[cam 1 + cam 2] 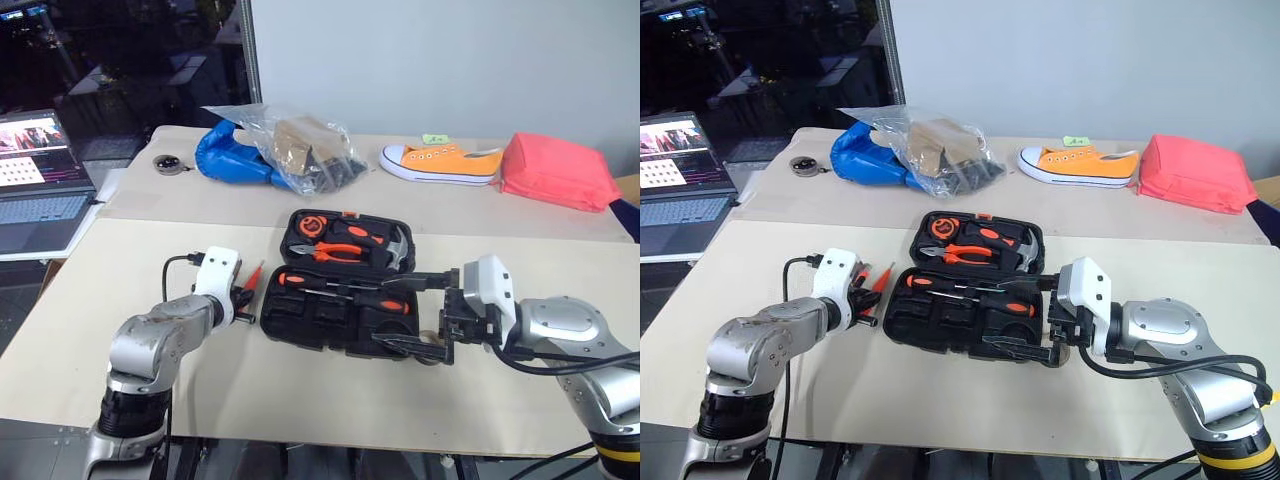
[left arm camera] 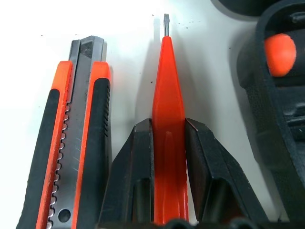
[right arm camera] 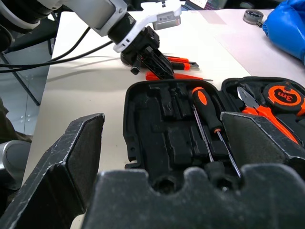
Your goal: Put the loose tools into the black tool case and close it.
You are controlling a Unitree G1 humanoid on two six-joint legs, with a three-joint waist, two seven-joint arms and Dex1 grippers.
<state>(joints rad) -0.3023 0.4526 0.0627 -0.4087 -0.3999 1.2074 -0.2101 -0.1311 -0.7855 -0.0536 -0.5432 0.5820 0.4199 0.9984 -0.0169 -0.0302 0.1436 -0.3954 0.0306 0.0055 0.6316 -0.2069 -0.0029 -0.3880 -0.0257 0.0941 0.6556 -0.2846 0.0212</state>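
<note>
The black tool case (image 1: 322, 326) lies open in the middle of the table, with two screwdrivers (image 1: 345, 287) in its near half and pliers (image 1: 337, 252), a hammer and a tape measure in its far half. Just left of the case, my left gripper (image 2: 167, 125) is shut on a slim orange tool (image 2: 167, 90) that lies on the table. A utility knife (image 2: 76, 143) lies right beside it, touching one finger. My right gripper (image 1: 385, 312) hovers open over the case's near right corner, pointing left, with nothing between its fingers.
On the far table sit a blue object under a clear plastic bag (image 1: 295, 145), an orange sneaker (image 1: 440, 160), a pink-red pouch (image 1: 555, 170) and a small round object (image 1: 172, 163). An open laptop (image 1: 40, 185) stands at the far left.
</note>
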